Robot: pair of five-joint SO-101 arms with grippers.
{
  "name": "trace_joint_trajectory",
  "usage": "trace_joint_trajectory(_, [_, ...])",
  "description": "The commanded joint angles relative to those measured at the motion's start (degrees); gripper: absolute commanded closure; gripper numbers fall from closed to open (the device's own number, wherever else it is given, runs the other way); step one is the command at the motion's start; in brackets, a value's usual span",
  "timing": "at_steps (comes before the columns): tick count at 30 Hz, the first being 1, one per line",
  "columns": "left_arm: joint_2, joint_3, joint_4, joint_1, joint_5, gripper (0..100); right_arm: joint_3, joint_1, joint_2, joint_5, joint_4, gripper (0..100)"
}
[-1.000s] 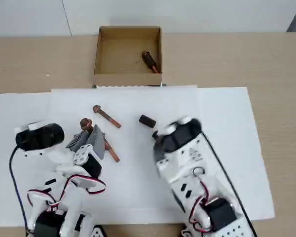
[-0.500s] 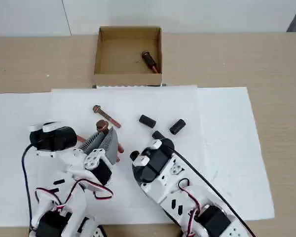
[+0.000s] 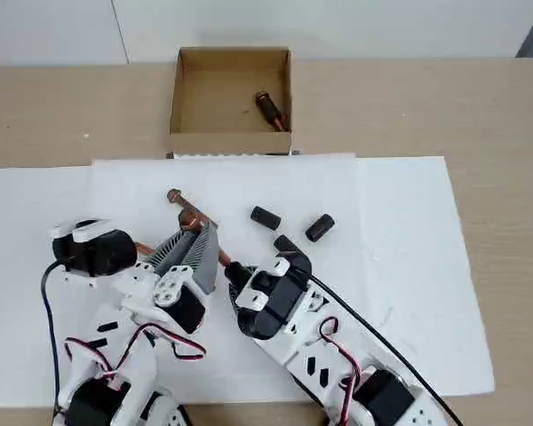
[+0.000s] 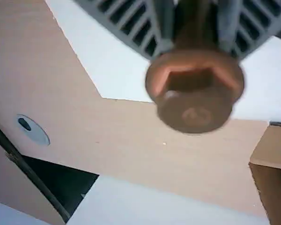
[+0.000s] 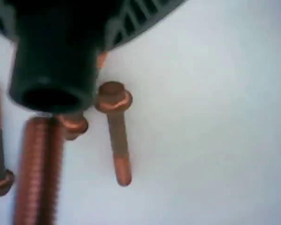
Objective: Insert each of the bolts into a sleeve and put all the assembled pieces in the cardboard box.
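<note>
My left gripper (image 3: 198, 241) is shut on a copper bolt (image 3: 204, 240), whose hex head (image 4: 194, 91) faces the left wrist camera. My right gripper (image 3: 238, 273) is shut on a black sleeve (image 3: 236, 272). The sleeve's open end (image 5: 49, 97) sits just off the held bolt's threaded shank (image 5: 40, 168). A loose bolt (image 3: 179, 201) lies on the white paper beyond the left gripper, and another bolt (image 5: 116, 133) lies flat in the right wrist view. Three loose sleeves (image 3: 265, 216) (image 3: 320, 227) lie mid-paper. The cardboard box (image 3: 186, 89) at the back holds one assembled piece (image 3: 268, 108).
White paper (image 3: 400, 266) covers the near half of the wooden table (image 3: 426, 98). A copper bolt end (image 3: 141, 248) shows beside the left arm. The paper to the right of both arms is bare.
My right arm swung left with a sleeve in its gripper, ending close to the held bolt. My left gripper moved right and farther back with its bolt. Another loose sleeve came into sight.
</note>
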Motion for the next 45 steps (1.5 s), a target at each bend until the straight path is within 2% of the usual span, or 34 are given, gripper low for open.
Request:
trace_joint_trajectory(1, [-0.79,-0.84,-1.67,0.35,0.53,100,-0.44,-0.22,-0.75,0.70,-1.80,99.7])
trace_joint_trajectory(15, [-0.79,-2.33,-0.88,0.53,0.53,100,1.23,-0.13,-0.75,0.70,-1.89,99.7])
trace_joint_trajectory(20, [-0.79,-2.33,0.35,2.64,0.53,100,1.41,-0.04,-0.66,0.70,-5.85,99.7])
trace_joint_trajectory(29, [-0.70,-2.33,0.53,2.90,0.53,100,1.05,-0.04,-0.66,0.79,-6.20,99.7])
trace_joint_trajectory(34, [-0.62,-2.24,5.27,5.10,0.53,100,0.88,-0.04,-0.75,0.88,-8.66,99.6])
trace_joint_trajectory(39, [-0.53,-2.07,7.82,6.33,0.53,100,1.14,-0.04,-0.75,6.51,-12.88,99.6])
trace_joint_trajectory(45, [-0.53,-1.45,9.23,6.33,0.53,100,1.14,-0.04,-0.75,9.58,-15.78,99.6])
